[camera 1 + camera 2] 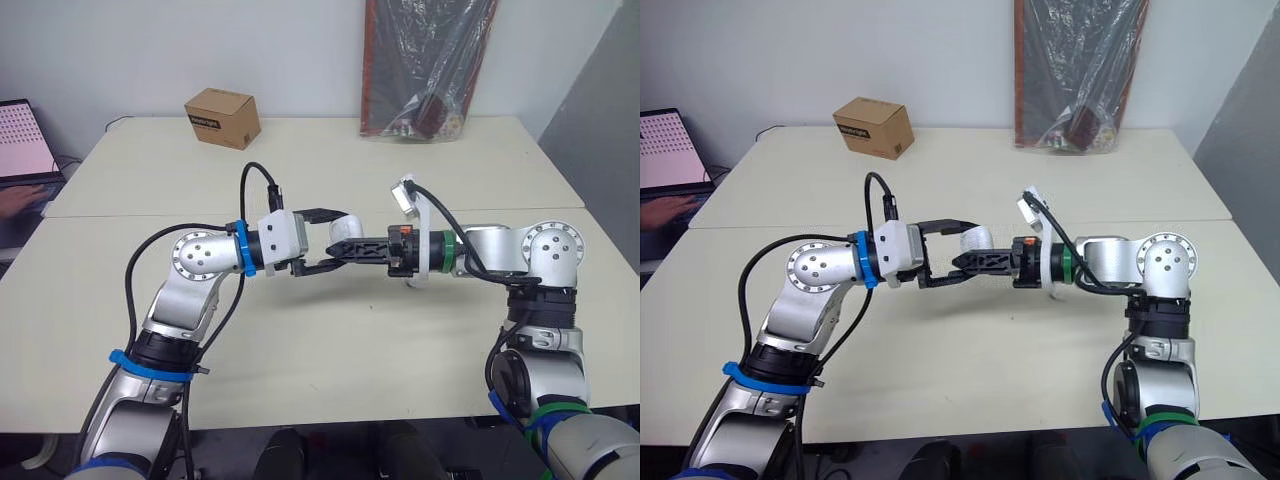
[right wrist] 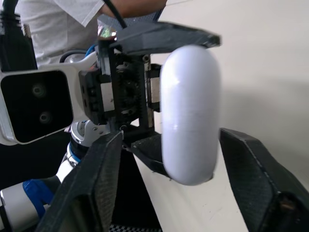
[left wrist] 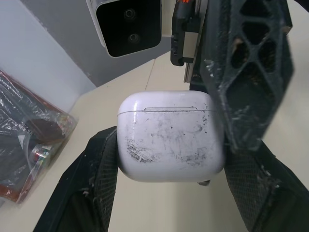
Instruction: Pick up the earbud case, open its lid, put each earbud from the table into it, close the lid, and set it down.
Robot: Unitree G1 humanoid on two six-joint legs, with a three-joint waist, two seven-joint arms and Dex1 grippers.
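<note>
Earbud case, lid shut, is gripped by the left gripper above the table; right gripper is spread wide around it.

Silver arms, black cables; left blue-banded, right green-banded.

My left gripper clamps the scuffed white earbud case, lid shut. Right gripper's black finger sits just beside the case; plastic bag lies well off.
</note>
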